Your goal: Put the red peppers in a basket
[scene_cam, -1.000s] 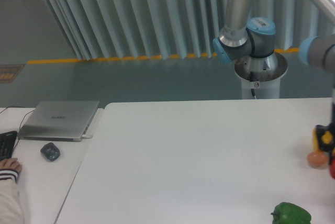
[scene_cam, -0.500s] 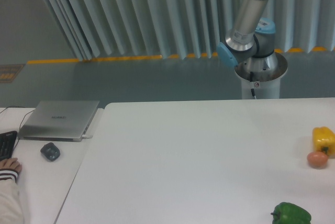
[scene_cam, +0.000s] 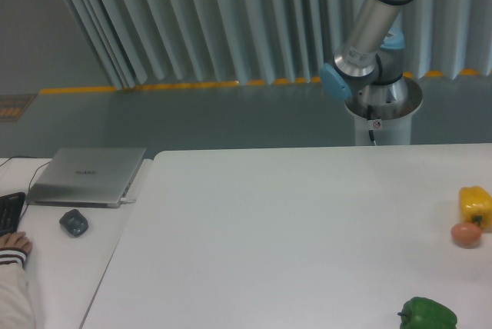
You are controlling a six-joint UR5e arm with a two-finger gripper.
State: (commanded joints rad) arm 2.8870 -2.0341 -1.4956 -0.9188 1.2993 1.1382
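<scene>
The red peppers and the basket are both out of view. Of the robot I see only the arm's silver and blue links rising from the base behind the table at the upper right. The gripper itself is outside the frame. On the table's right side lie a yellow bell pepper, a small round orange-brown fruit just in front of it, and a green bell pepper at the bottom edge.
A white table fills the lower frame. To its left, a closed grey laptop, a dark mouse, a keyboard corner and a person's hand share a side desk.
The dark gripper part and a red shape at the right edge by the yellow pepper a second ago have left the frame. The arm has swung to the right.
</scene>
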